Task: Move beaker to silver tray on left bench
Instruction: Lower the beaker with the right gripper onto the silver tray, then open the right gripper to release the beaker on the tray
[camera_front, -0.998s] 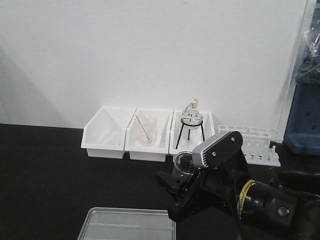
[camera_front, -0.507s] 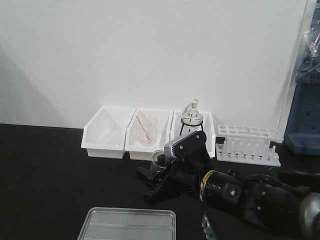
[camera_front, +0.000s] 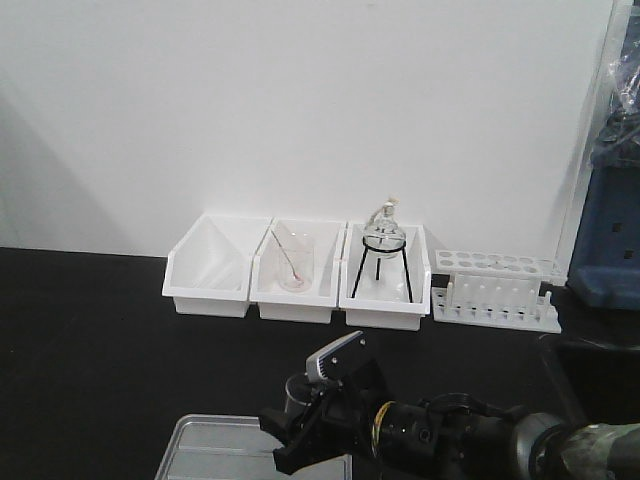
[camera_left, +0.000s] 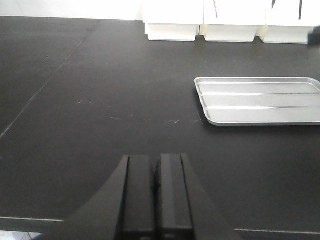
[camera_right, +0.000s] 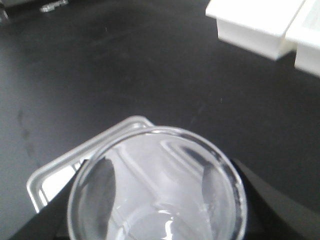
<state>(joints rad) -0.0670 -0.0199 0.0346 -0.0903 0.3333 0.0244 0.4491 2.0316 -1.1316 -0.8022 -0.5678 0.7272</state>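
The small clear beaker (camera_front: 297, 389) hangs upright in my right gripper (camera_front: 298, 427), which is shut on it, low at the bottom middle of the front view. It is above the right end of the silver tray (camera_front: 205, 448) on the black left bench (camera_front: 90, 340). In the right wrist view the beaker's round rim (camera_right: 156, 186) fills the lower frame, dark fingers (camera_right: 103, 192) press its sides, and a tray corner (camera_right: 52, 176) shows beneath. My left gripper (camera_left: 156, 167) is shut on nothing over bare bench, left of the tray (camera_left: 260, 100).
Along the back wall stand white bins (camera_front: 207, 268), one with a larger beaker and rod (camera_front: 295, 264), one with a round flask on a black tripod (camera_front: 383, 245). A white test-tube rack (camera_front: 497, 290) sits to their right, beside blue equipment (camera_front: 610, 235).
My right arm has carried the beaker left and down, from in front of the flask bin to just above the tray's right end.
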